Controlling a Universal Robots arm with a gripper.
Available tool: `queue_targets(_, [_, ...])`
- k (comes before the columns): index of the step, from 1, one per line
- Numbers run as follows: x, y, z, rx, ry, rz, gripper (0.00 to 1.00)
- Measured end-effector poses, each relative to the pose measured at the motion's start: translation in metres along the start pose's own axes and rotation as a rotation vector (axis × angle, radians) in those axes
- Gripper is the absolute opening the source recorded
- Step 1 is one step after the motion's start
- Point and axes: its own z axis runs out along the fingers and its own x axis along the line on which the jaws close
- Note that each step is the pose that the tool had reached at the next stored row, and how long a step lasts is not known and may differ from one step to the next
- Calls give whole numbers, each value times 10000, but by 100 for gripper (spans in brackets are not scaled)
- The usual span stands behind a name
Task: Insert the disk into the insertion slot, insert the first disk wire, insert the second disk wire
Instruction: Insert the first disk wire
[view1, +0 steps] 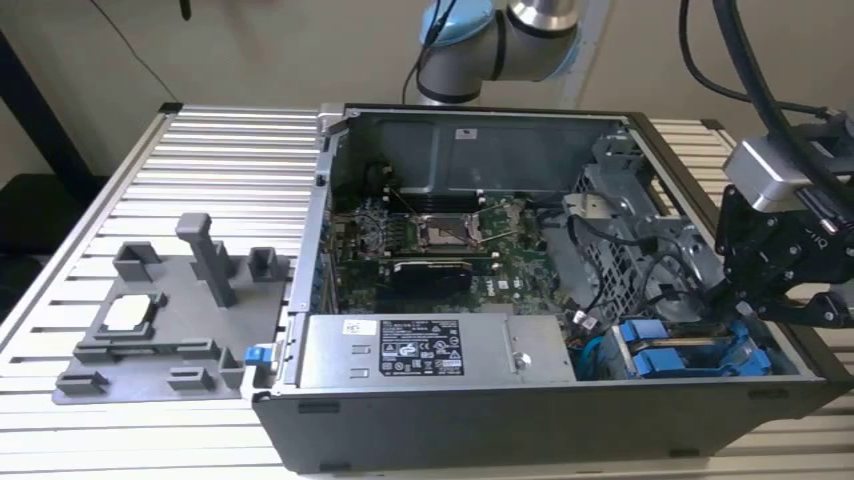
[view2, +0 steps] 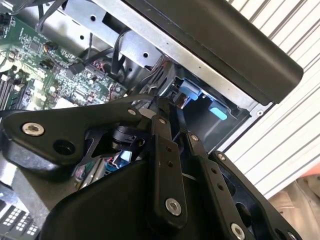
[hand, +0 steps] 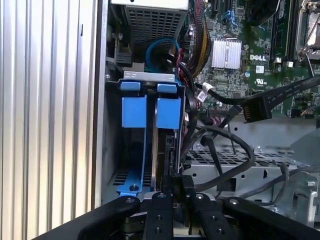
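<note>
The disk (hand: 161, 150) stands on edge in the insertion slot of the drive bay (hand: 149, 75), its bright blue carrier (hand: 168, 112) beside another blue carrier (hand: 134, 110). In the exterior view these blue carriers (view1: 674, 358) sit in the case's near corner, at the exterior view's right. My gripper (hand: 177, 184) hangs right at the disk's end, fingers drawn together on the end of a black disk wire (hand: 235, 165) that loops away over the metal cage. In the second wrist view the gripper (view2: 167, 107) is narrow and closed over the bay. The gripper (view1: 734, 305) reaches over the case's wall.
A loose black flat connector (hand: 255, 107) hangs over the motherboard (view1: 427, 240). The grey power supply (view1: 434, 350) lies along the case's front. Tangled cables (view1: 601, 290) fill the space near the bay. A grey fixture plate (view1: 160, 320) rests on the ribbed table (view1: 200, 170).
</note>
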Motion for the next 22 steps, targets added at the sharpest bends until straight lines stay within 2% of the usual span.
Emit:
queue_targets(5, [21,7,20,0,-2,-5,19])
queue_targets(22, [26,18,77,0,1,-6,19])
